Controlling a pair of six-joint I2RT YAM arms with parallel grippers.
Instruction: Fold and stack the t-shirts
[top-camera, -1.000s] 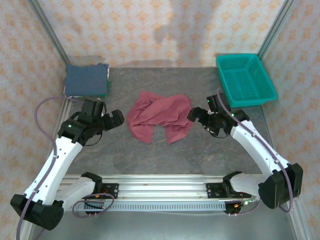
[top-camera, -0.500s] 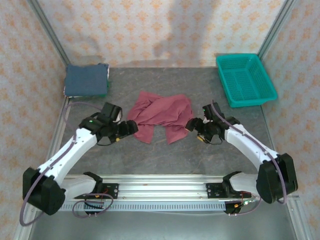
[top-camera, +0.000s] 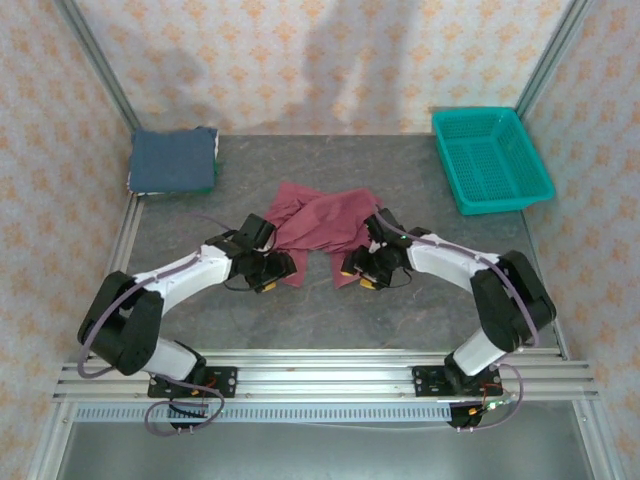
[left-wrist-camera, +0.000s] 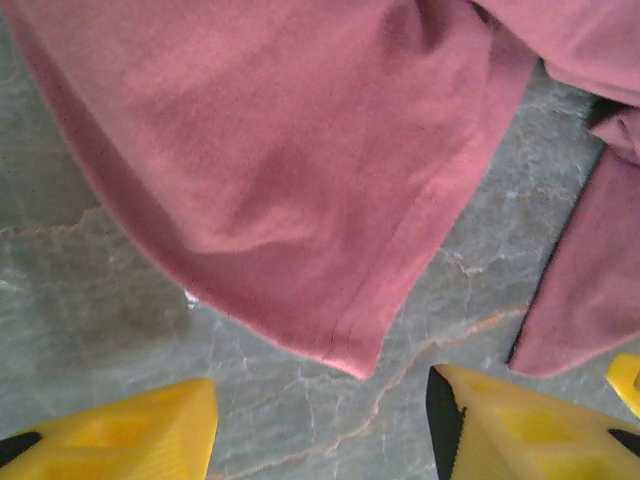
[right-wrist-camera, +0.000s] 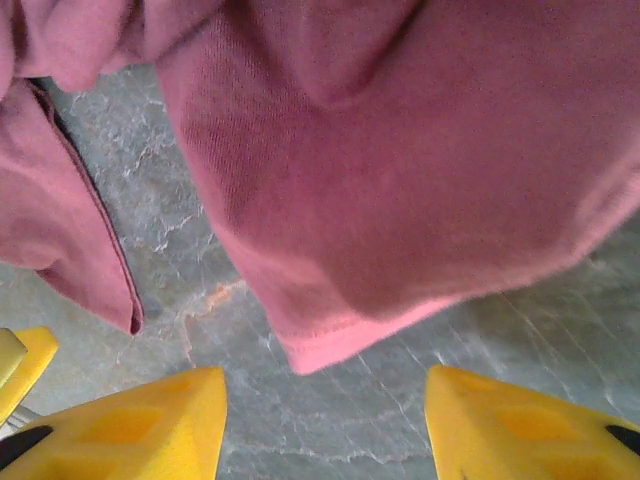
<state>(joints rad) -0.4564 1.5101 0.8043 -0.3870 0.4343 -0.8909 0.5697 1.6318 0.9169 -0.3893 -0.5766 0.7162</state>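
The maroon shirt (top-camera: 320, 218) lies in a crumpled heap in the middle of the table (top-camera: 430, 300). It is not flat, so it cannot be folded yet. That is likely why both arms go for it at once, one at each near corner: two corners held together can pull the cloth out smooth.

The blue shirt (top-camera: 175, 160) sits well apart in the far left corner. It looks folded into a neat square, so it seems to be done and waiting for the next shirt to go on top. The teal basket (top-camera: 490, 160) stands at the far right and has no part in this.

The left gripper (top-camera: 283, 268) is low over the table, just beside the shirt's near left edge. Its yellow fingers (left-wrist-camera: 110, 435) are apart with nothing between them, and a pointed bit of hem lies right in front of the gap. The right gripper (top-camera: 352, 268) is the same on the other side: its fingers (right-wrist-camera: 530, 420) are apart and hold nothing, with a pointed bit of hem just ahead.

Both arms bend out wide at the elbow, then reach inward and down, so the two grippers point toward each other's side of the shirt, like two hands about to pinch.
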